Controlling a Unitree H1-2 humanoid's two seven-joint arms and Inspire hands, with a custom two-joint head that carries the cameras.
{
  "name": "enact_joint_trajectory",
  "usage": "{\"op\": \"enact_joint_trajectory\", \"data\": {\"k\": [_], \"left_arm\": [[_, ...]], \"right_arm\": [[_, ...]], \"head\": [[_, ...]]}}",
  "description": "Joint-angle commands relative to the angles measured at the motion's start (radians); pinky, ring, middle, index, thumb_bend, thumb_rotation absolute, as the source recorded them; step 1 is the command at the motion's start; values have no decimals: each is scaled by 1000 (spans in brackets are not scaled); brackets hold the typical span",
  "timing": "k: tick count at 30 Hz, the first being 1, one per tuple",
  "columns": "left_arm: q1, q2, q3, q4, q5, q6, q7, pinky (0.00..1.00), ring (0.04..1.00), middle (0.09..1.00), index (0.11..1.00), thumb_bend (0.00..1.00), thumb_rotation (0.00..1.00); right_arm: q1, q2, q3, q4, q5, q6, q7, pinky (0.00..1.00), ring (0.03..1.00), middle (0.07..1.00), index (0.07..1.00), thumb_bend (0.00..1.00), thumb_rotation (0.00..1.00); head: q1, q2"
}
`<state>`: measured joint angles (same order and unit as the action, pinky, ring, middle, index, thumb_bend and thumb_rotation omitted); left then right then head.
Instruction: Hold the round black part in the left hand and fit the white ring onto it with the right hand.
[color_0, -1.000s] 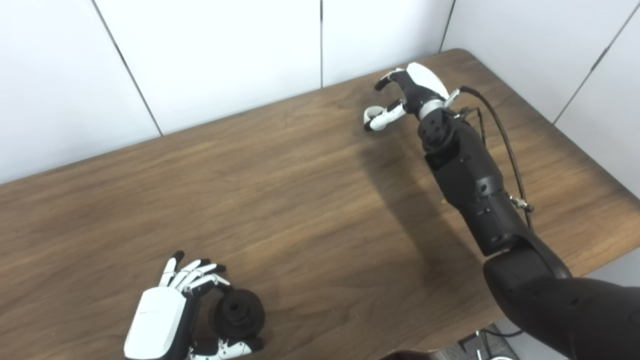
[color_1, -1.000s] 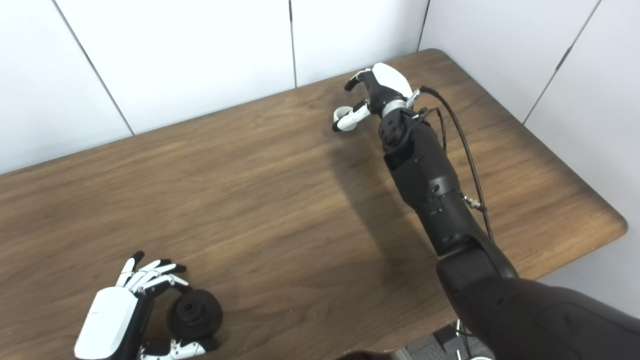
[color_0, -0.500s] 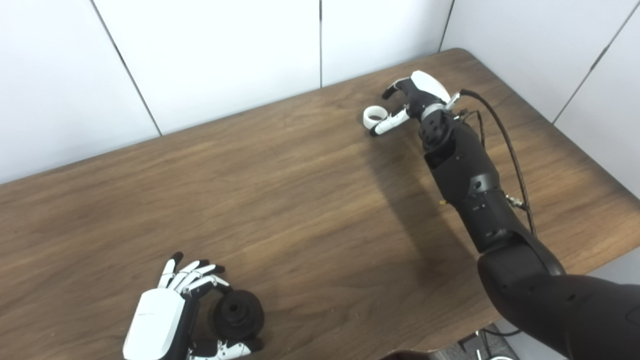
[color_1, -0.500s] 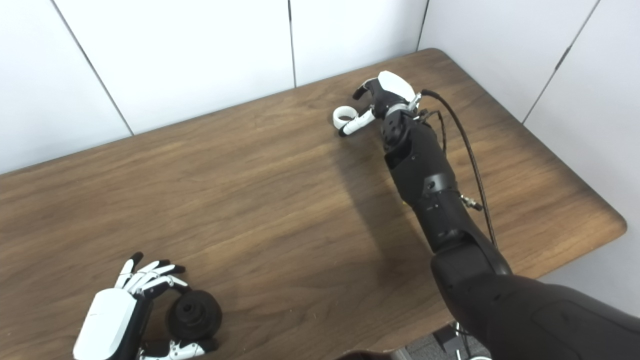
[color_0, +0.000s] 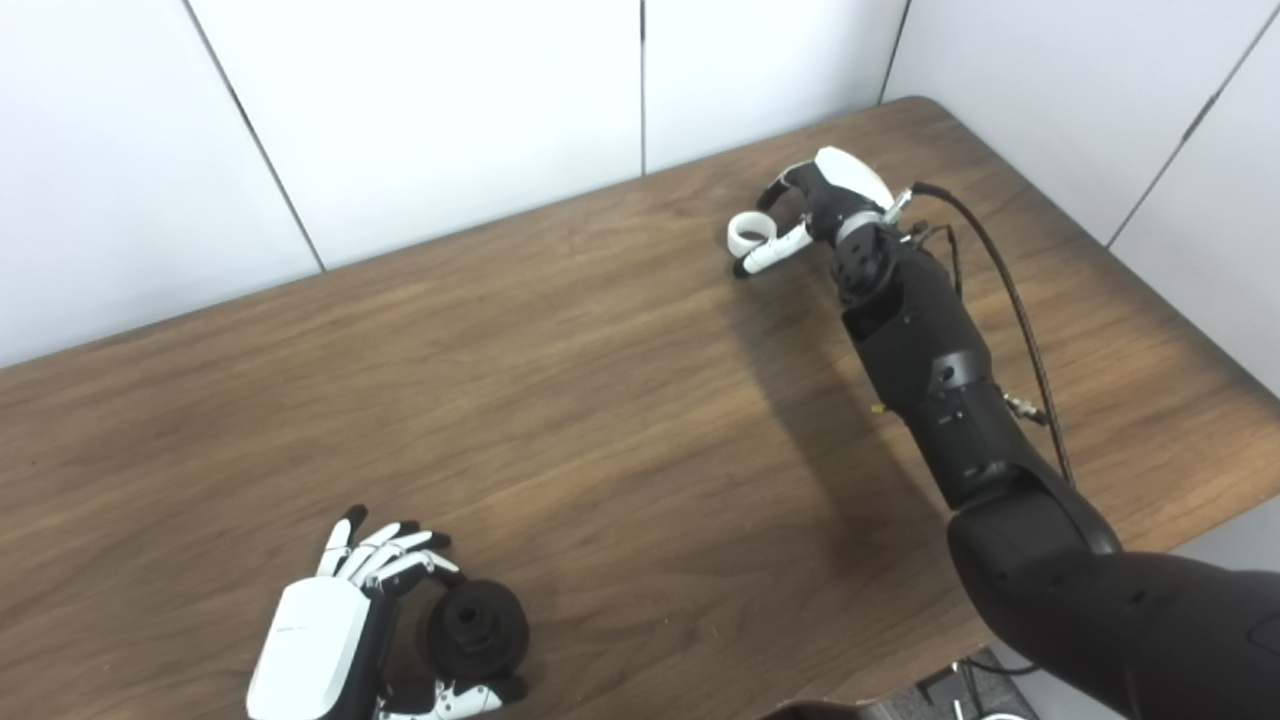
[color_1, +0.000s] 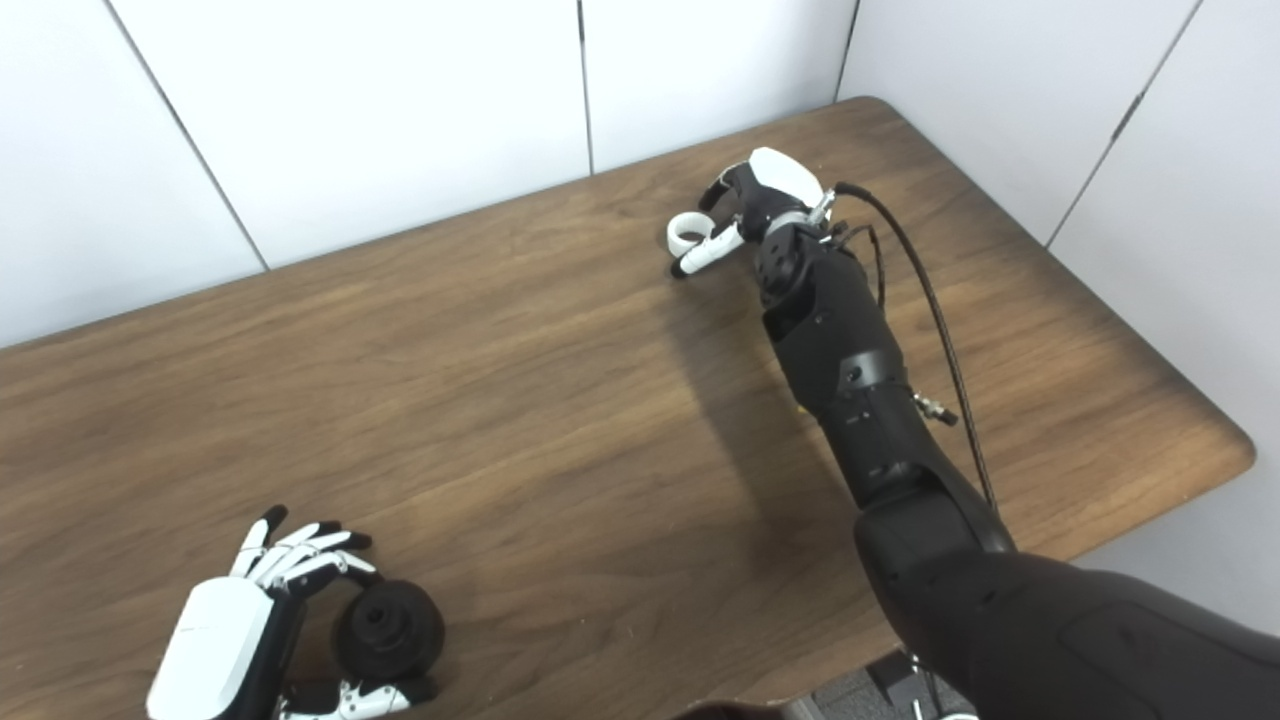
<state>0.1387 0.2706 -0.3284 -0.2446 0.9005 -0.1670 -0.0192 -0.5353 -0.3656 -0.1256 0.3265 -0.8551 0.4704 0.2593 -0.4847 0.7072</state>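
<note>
Right robot hand (color_0: 815, 205) is at the white ring (color_0: 749, 229) near the tabletop's (color_0: 600, 400) far-right corner, well apart from the round black part (color_0: 476, 628) cradled by the left robot hand (color_0: 340, 625) at the near-left edge.

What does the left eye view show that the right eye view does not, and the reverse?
Left eye view only: a wider strip of bare table to the left of the left hand; the table's near right corner is cut off.
Right eye view only: that rounded near right corner.
Both: the left hand cupped around the round black part at the near edge, and the right hand at the white ring on the far side; whether it grips the ring is unclear.
</note>
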Motion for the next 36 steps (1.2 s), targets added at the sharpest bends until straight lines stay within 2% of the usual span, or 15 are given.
{"op": "enact_joint_trajectory", "data": {"k": [1, 18, 19, 20, 21, 27, 36], "left_arm": [[5, 10, 6, -13, 7, 7, -8, 997, 846, 763, 485, 522, 48], [2, 6, 8, -16, 7, 12, -13, 999, 847, 764, 485, 522, 47], [2, 6, 8, -17, 7, 12, -13, 999, 848, 764, 485, 522, 47], [2, 5, 8, -17, 6, 12, -12, 995, 847, 764, 485, 522, 47], [2, 5, 8, -17, 7, 12, -13, 993, 846, 763, 485, 522, 47], [3, 3, 4, -21, 13, 12, -13, 997, 852, 766, 485, 522, 47], [2, -7, 4, -31, 18, 24, -21, 994, 847, 762, 485, 522, 47]], "right_arm": [[-43, -16, -8, -22, -18, -1, -7, 1000, 993, 939, 671, 847, 222], [-35, -19, -7, -28, -16, -1, -9, 1000, 1000, 925, 602, 813, 173], [-34, -20, -8, -28, -13, -1, -11, 1000, 1000, 924, 549, 672, 160], [-32, -20, -8, -29, -9, -1, -14, 1000, 1000, 922, 515, 585, 151], [-30, -24, -1, -31, -3, -1, -19, 1000, 1000, 919, 503, 556, 148], [-13, -55, 60, -31, 40, -6, -87, 1000, 978, 861, 486, 524, 132], [0, -88, 105, -34, 90, -3, -110, 1000, 983, 849, 486, 522, 129]], "head": [[7, 1], [7, 4], [7, 4], [7, 4], [7, 4], [10, 6], [16, 10]]}}
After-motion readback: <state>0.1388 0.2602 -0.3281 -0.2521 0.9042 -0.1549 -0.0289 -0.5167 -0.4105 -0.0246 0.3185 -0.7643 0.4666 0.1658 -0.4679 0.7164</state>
